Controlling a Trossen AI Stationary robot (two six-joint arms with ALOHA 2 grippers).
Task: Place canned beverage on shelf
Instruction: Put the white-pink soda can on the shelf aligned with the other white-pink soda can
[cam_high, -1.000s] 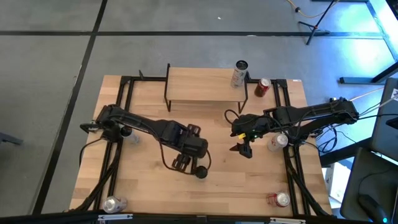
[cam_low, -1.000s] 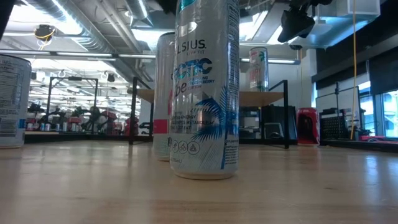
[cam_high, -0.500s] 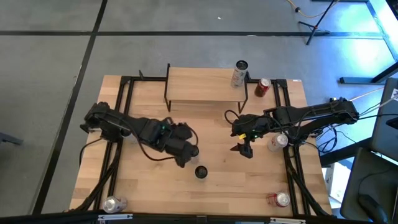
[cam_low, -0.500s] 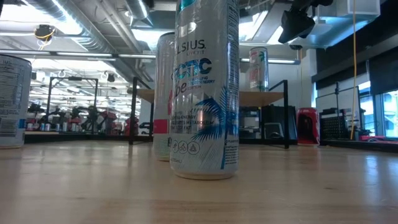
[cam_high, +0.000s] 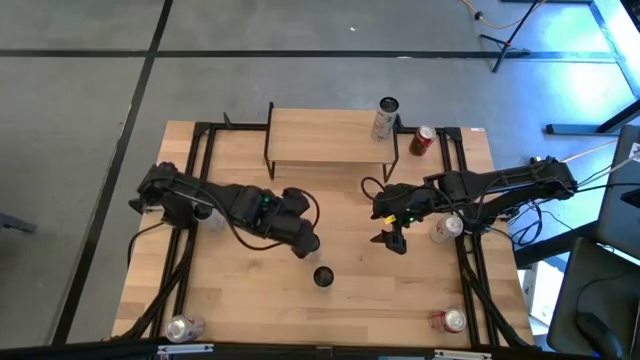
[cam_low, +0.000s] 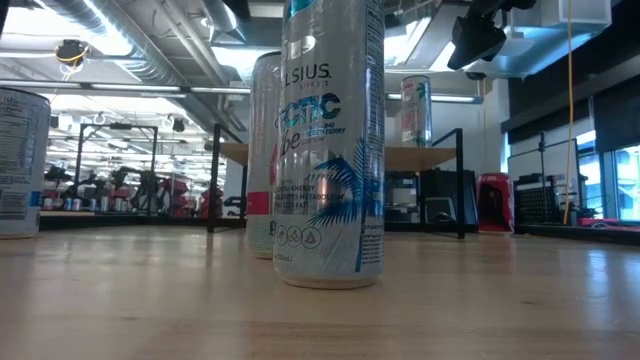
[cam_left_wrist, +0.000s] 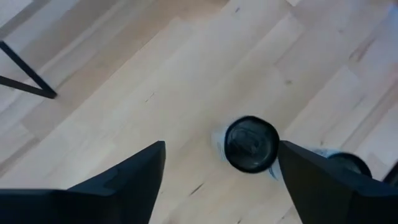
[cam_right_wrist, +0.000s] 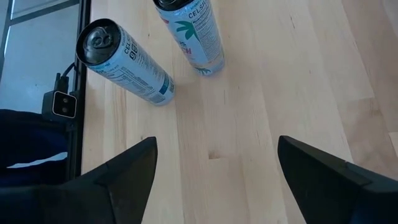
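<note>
1. Dark left gripper (cam_high: 306, 243) is seen drawn back from the black-topped can (cam_high: 323, 277) toward the shelf (cam_high: 325, 136), where a second ago it was right at that can; its fingers (cam_left_wrist: 118, 180) are spread and empty, and the can stands on the desk (cam_high: 250, 300) with another close beside it.
2. The right gripper (cam_high: 392, 241) is unchanged, hovering mid-desk, fingers (cam_right_wrist: 124, 174) apart, nothing held.
3. One can (cam_high: 385, 118) stands on the shelf's right end, a red can (cam_high: 422, 139) just beside it; more cans are placed at the desk's edges.
4. Grey floor surrounds the light wooden desk.
</note>
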